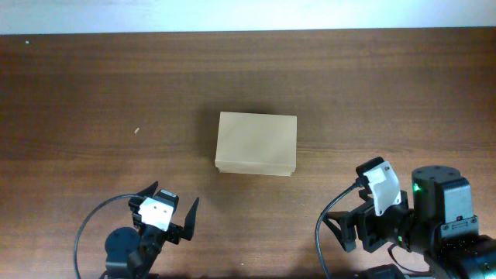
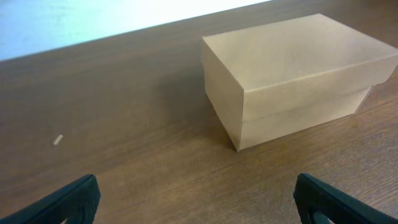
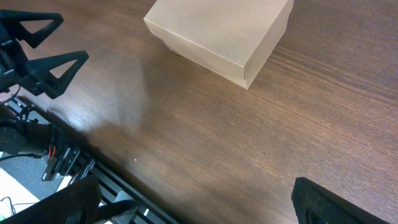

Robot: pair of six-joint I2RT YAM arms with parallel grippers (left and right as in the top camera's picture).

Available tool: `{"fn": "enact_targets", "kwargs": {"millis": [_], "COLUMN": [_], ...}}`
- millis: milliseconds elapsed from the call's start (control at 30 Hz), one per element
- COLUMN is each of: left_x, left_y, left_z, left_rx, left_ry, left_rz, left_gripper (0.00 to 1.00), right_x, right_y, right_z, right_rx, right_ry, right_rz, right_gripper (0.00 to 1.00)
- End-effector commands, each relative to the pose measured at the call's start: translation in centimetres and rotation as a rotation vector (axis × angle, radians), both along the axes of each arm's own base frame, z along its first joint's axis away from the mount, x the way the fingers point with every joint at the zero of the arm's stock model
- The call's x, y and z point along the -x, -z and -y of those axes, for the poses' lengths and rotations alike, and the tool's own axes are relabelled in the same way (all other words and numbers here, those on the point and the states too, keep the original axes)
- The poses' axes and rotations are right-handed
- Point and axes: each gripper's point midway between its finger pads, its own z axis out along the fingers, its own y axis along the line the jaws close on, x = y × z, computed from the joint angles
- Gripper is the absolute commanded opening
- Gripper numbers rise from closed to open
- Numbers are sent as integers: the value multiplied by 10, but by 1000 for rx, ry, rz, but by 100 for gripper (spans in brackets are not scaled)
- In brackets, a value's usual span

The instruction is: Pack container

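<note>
The container (image 1: 256, 143) is a plain tan cardboard box with its lid down, standing in the middle of the table. The left wrist view shows the container (image 2: 292, 74) ahead and to the right; the right wrist view has the container (image 3: 221, 34) at the top. My left gripper (image 1: 170, 197) is near the front edge, left of and below the box, and it is open with nothing between its fingers (image 2: 74, 199). My right gripper (image 3: 196, 193) is at the front right, also open and empty, well apart from the box.
A tiny pale scrap (image 1: 136, 130) lies on the wood left of the box. In the right wrist view the left gripper (image 3: 43, 43) shows at the left, and the table's front edge (image 3: 118, 171) runs across the lower left with cables below it.
</note>
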Motion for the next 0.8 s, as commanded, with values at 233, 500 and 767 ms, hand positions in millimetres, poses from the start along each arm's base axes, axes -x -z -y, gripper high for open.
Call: {"fn": "enact_targets", "kwargs": {"millis": [233, 500, 767], "left_x": [0, 0, 0], "left_y": [-1, -1, -1], "left_z": [0, 0, 0], "left_rx": [33, 33, 33], "left_ry": [-7, -7, -7], "left_rz": [1, 1, 0], "left_gripper": [99, 99, 99], "right_x": [0, 0, 0], "right_y": [2, 2, 2], "right_z": [1, 1, 1], "right_rx": [7, 7, 7], "right_ry": [3, 3, 3], "right_rz": [-1, -2, -2], "right_gripper": [99, 99, 99]}}
